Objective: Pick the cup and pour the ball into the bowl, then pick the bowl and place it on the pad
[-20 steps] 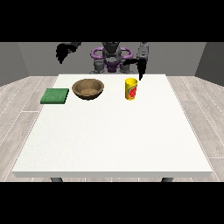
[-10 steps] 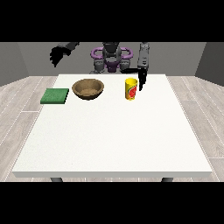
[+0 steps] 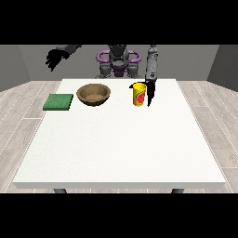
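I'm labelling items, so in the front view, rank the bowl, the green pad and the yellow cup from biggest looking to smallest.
1. Wooden bowl, widest of the three.
2. Green pad, somewhat narrower and flat.
3. Yellow cup, narrowest, though it stands tallest.
All three sit about equally far from the camera, so nearness hardly skews this.

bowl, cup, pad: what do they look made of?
Bowl: probably wood, given its matte brown, grainy look. Cup: likely plastic or coated paper, being smooth yellow with a red print. Pad: flat matte green, maybe foam or fabric; can't tell.

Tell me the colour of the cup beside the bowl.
The cup is yellow with a red mark on its side, seen in the front view.
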